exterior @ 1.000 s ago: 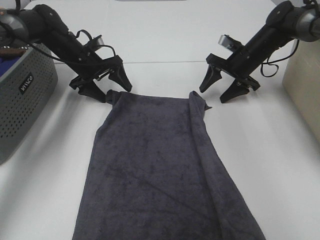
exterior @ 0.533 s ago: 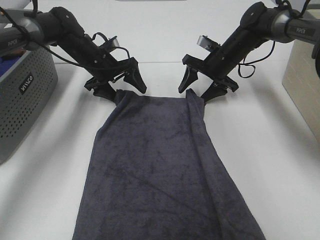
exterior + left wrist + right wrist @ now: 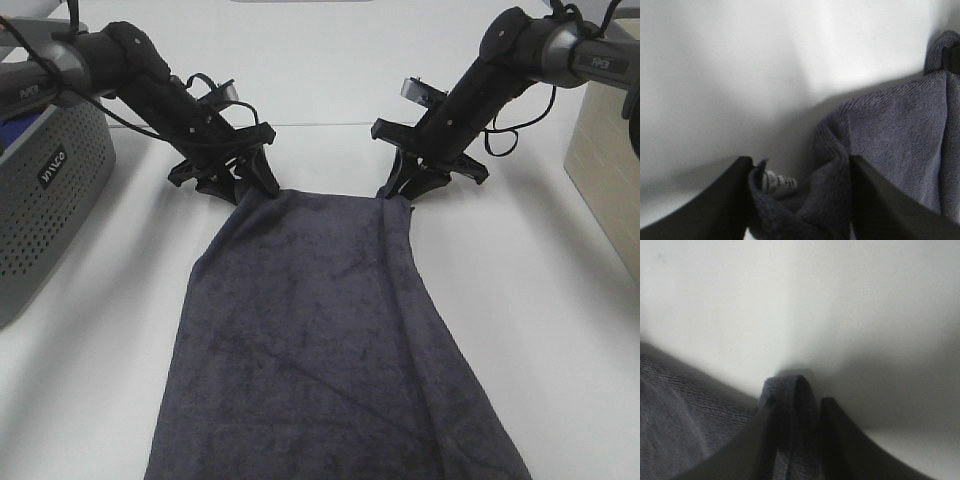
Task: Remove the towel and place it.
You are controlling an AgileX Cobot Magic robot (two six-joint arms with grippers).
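White tabletop (image 3: 320, 80): charcoal towel (image 3: 310, 330) lies flat at centre, near edge to far corners. Left gripper (image 3: 252, 186) clamped on far-left corner, white tag (image 3: 777, 184) between fingers. Right gripper (image 3: 402, 187) pinched on far-right corner fold. Grey perforated basket (image 3: 45, 190) at left.

The rectangular charcoal-grey terry towel (image 3: 320, 330) is plain dark throughout; its small tag (image 3: 777, 184) is white with dark print. The flat table (image 3: 330, 80) is white. At its left edge, the perforated grey plastic basket (image 3: 50, 210) bears white lettering.
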